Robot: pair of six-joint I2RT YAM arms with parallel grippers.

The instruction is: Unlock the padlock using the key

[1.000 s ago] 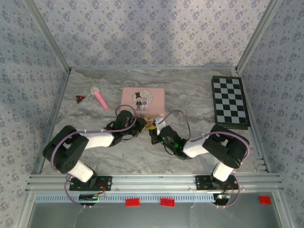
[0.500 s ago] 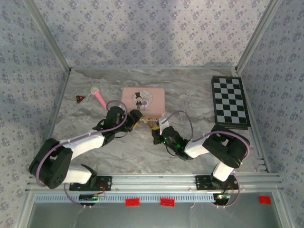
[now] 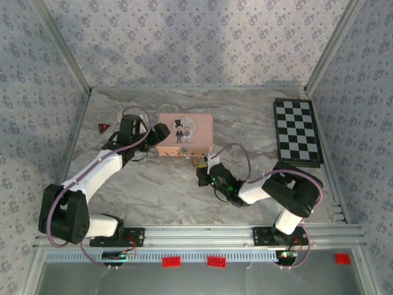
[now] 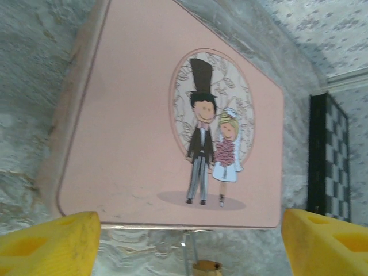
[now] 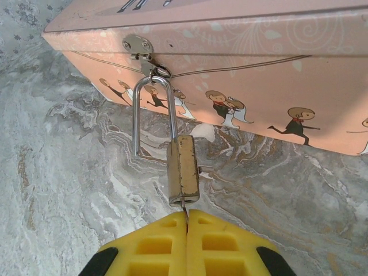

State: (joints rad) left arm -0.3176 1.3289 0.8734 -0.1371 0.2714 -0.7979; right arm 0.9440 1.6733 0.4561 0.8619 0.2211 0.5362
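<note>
— How does the right tool (image 5: 187, 217) stand?
— Its yellow fingers (image 5: 155, 247) are pressed together. They pinch the thin key (image 5: 184, 204), whose shaft runs up into the bottom of the padlock (image 5: 183, 169).
— And the padlock?
— It hangs from the hasp (image 5: 138, 46) on the near side of the pink tin (image 5: 259, 86), its body low by the worktop (image 5: 69, 190). One leg of its shackle (image 5: 150, 83) ends free, outside the body.
— The left tool (image 4: 187, 230)?
— Spread wide and holding nothing, at the tin's left end, facing the cartoon couple on the lid.
— Anything else?
— A chessboard (image 3: 298, 130) lies far right, well apart.
</note>
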